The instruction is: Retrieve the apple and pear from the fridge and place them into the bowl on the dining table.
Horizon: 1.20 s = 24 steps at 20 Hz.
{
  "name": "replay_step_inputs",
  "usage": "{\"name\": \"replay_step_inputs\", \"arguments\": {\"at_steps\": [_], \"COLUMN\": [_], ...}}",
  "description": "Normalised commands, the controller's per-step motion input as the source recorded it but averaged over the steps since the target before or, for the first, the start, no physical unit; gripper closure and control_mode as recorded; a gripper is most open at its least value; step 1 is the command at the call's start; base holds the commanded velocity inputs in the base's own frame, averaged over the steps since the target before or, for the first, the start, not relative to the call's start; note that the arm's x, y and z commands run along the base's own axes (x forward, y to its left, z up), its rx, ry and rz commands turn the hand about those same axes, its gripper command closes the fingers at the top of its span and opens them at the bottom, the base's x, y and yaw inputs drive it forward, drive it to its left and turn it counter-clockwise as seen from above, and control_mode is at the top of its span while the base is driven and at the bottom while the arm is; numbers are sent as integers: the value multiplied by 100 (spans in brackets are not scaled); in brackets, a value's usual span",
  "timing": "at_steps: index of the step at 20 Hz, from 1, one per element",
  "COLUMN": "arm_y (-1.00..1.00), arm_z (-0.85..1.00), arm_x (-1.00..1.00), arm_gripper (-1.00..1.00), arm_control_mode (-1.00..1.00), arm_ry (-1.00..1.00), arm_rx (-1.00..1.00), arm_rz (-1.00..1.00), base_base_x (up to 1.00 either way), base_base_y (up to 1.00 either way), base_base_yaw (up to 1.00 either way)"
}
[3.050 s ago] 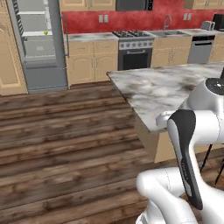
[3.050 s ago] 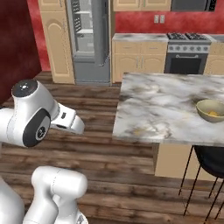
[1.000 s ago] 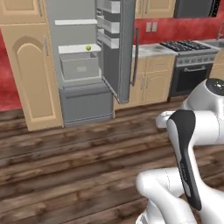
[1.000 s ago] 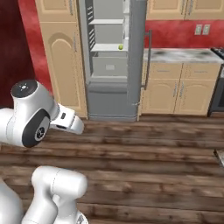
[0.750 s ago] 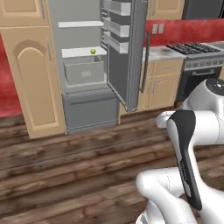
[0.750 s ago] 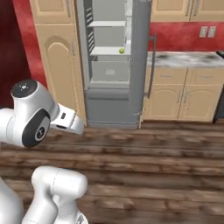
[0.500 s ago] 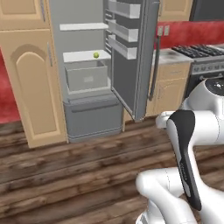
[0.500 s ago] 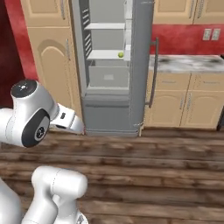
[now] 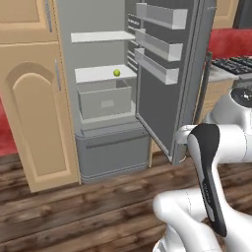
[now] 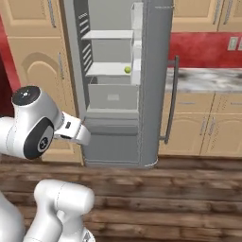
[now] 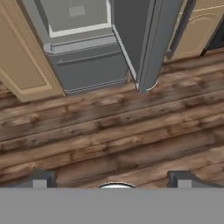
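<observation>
Fridge (image 9: 106, 147): tall, grey, recorded straight ahead of the pincer, past a stretch of dark wooden floor (image 11: 109, 131). Its door (image 9: 170, 74) was found swung wide open, ahead and to the right of the pincer, with its lower corner resting near the floor boards. Three grey door shelves (image 9: 155, 44) were noted on the door's inner face, and a long dark handle (image 10: 171, 99) was seen along its outer edge.

Interior: two white shelves (image 9: 101, 37) were noted, one above the other, with a grey drawer (image 9: 104, 101) directly under the lower one.

Fruit (image 9: 116, 73): one small, round, yellow-green piece was recorded on the lower white shelf, above the drawer and toward its right side, well ahead of and above the pincer. Apple or pear could not be told at that size.

Pincer (image 11: 111, 177): it was pointed down at the floor in front of the fridge; its two dark fingertips (image 11: 41, 177) were set far apart, with nothing between them.

Cabinet (image 9: 34, 103): tan wood with an arched panel, recorded against the fridge, ahead and to the left of the pincer.

Counter (image 10: 208, 78): a marbled top on tan cupboards was noted beyond the open door, to the right.
</observation>
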Motion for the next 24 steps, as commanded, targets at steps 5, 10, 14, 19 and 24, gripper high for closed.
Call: {"name": "replay_step_inputs", "arguments": {"at_steps": [5,10,14,19,24], "arm_y": [0,0,0,0,0], "arm_z": [0,0,0,0,0], "arm_x": [0,0,0,0,0], "arm_gripper": [-100,-100,-100,-100,-100], "arm_control_mode": [100,100,100,100,100], "arm_ry": [0,0,0,0,0], "arm_rx": [0,0,0,0,0], "arm_rz": [0,0,0,0,0], "base_base_x": [87,72,48,34,37], "base_base_y": [33,31,6,4,8], "base_base_yaw": [-2,-3,-5,-3,-4]}}
